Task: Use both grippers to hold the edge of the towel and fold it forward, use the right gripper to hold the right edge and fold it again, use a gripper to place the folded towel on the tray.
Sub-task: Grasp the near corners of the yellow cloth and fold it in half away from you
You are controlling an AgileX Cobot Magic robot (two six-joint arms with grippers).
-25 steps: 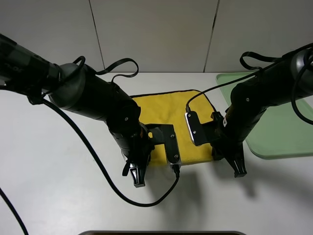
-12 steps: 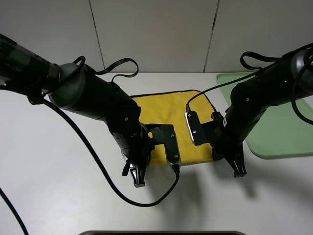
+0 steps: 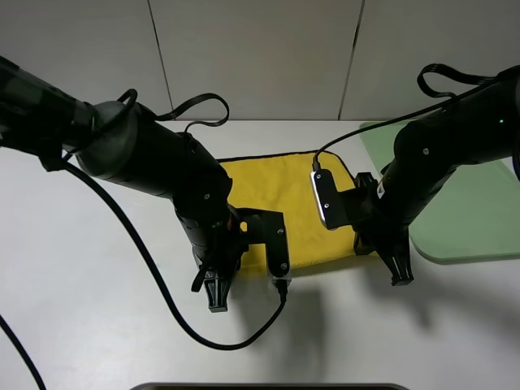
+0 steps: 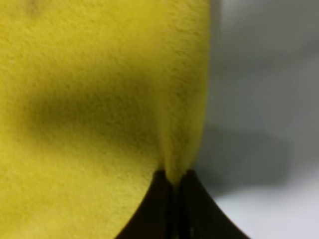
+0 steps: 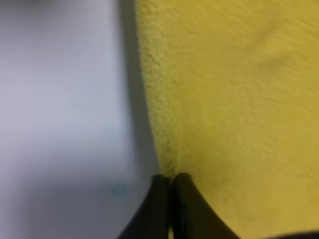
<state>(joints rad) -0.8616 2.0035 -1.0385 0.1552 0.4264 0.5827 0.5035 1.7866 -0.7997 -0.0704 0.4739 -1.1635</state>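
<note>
White table (image 3: 89, 325). Left gripper (image 3: 216, 299): fingers pinched shut on the near edge (image 4: 174, 164) of the yellow towel (image 3: 280, 183), which lies spread at centre, partly hidden by both arms. Right gripper (image 3: 400, 275) likewise clamps that edge. Pale-green tray (image 3: 479, 219) lies at far right.

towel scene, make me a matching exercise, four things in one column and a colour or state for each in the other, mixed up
1 towel
2 tray
3 left hand
4 right hand

a pale green, far right in the high view
b shut on the towel's near right edge
c bright yellow
d shut on the towel's near left edge

Pairs: 1-c, 2-a, 3-d, 4-b
</note>
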